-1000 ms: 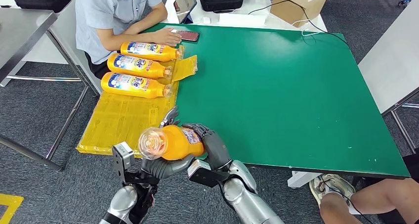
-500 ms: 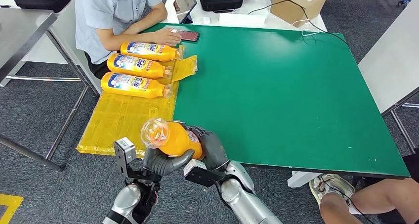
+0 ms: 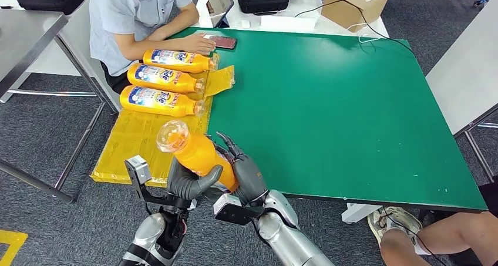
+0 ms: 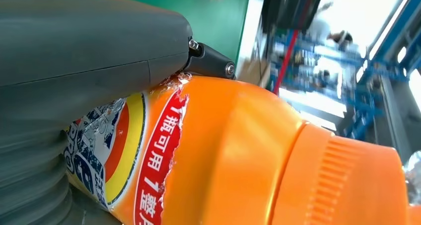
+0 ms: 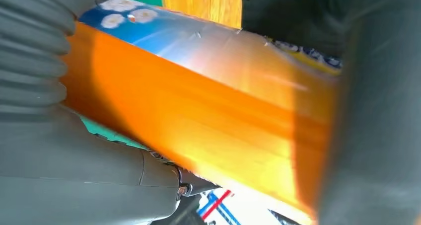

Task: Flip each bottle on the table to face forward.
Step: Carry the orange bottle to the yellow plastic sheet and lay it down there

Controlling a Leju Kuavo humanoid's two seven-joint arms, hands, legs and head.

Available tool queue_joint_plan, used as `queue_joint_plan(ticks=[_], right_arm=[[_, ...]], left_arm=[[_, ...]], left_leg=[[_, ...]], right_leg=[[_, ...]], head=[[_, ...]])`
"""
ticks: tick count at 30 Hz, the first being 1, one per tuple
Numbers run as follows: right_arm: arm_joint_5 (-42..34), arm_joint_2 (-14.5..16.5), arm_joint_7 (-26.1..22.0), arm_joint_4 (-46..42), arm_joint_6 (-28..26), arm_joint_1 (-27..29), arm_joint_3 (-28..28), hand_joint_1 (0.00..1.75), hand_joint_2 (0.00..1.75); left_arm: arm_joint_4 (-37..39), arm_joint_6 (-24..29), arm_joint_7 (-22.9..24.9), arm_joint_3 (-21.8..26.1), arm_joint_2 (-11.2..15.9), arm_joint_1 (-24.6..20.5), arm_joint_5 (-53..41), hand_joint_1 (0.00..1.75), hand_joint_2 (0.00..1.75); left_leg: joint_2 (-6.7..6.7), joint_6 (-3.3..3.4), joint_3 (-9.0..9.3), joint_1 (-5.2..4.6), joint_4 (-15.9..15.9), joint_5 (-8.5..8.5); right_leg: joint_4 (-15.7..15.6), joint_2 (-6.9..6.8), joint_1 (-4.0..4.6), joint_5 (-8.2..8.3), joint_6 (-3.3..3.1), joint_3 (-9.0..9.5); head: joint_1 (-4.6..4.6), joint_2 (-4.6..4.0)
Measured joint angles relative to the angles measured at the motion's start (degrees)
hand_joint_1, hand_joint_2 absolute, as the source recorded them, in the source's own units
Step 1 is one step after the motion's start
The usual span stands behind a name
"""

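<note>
Orange detergent bottle held off the table over the near edge, between the yellow mat and the green tabletop, tilted. Left hand wraps the body from below; right hand is letting go of the other end, probably the base, fingers partly hidden. Three more bottles lie side by side on the mat, near a seated person.

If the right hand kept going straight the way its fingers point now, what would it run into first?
Probably the nearest lying bottle on the yellow mat. The right hand, letting go of the held bottle, points up and left over the mat; depth is unclear.
</note>
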Motion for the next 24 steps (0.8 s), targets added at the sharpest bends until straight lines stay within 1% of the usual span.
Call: queue_joint_plan(ticks=[3, 5, 9, 13, 17, 21, 24], right_arm=[[0.49, 0.09, 0.26, 0.67, -1.65, -0.23, 0.60, 0.00, 0.00], [0.35, 0.23, 0.05, 1.14, -2.40, -0.63, 0.91, 0.00, 0.00], [0.41, 0.71, -0.86, 1.75, -3.11, -0.85, 1.78, 0.00, 0.00], [0.73, 1.18, -0.78, 2.20, -4.53, -1.10, 2.09, 0.00, 0.00], [0.94, 1.27, -0.72, 2.47, -4.85, -1.28, 2.08, 0.00, 0.00], [1.26, 1.27, -0.55, 2.51, -4.24, -1.32, 2.02, 0.00, 0.00], [1.43, 1.27, -0.51, 2.51, -3.45, -1.40, 1.98, 0.00, 0.00]], left_arm=[[2.71, 6.92, 0.42, 0.62, 0.91, -3.65, -6.25, 1.75, 1.75], [5.66, 9.15, 0.84, 1.30, 2.03, -6.62, -9.94, 1.75, 1.75], [10.91, 11.00, 1.93, 2.99, 3.82, -11.91, -14.76, 1.75, 1.75], [17.09, 12.44, 4.24, 3.81, 5.58, -17.24, -23.38, 1.75, 1.75], [22.94, 13.90, 5.17, 4.73, 7.25, -21.91, -29.50, 1.75, 1.75], [29.47, 18.05, 8.02, 4.61, 9.49, -26.53, -42.93, 1.75, 1.75], [34.34, 19.26, 10.38, 4.09, 10.76, -29.73, -50.28, 1.75, 1.75]], left_leg=[[0.00, 0.00, 0.00, 0.00, 0.00, 0.02], [0.01, -0.01, 0.01, 0.00, 0.00, 0.06], [0.00, -0.03, 0.04, 0.01, 0.00, 0.10], [-0.07, -0.03, 0.01, 0.04, 0.00, 0.12], [-0.01, -0.03, 0.01, 0.03, 0.00, 0.11], [0.00, -0.03, 0.01, 0.03, 0.00, 0.12], [-0.01, -0.03, 0.01, 0.03, 0.00, 0.12]], right_leg=[[0.00, 0.00, 0.00, 0.01, 0.00, 0.01], [0.02, 0.00, 0.01, 0.02, 0.00, 0.01], [0.07, -0.01, 0.03, 0.03, 0.00, 0.01], [0.09, -0.11, 0.02, 0.02, 0.00, 0.02], [0.09, -0.08, 0.01, 0.03, 0.00, 0.00], [0.09, -0.08, 0.01, 0.03, 0.00, 0.00], [0.09, -0.09, 0.02, 0.03, 0.00, 0.00]], head=[[-0.01, 0.00], [-0.01, 0.00], [-0.01, 0.00], [0.01, 0.00], [0.02, 0.00], [0.02, 0.00], [0.02, 0.00]])
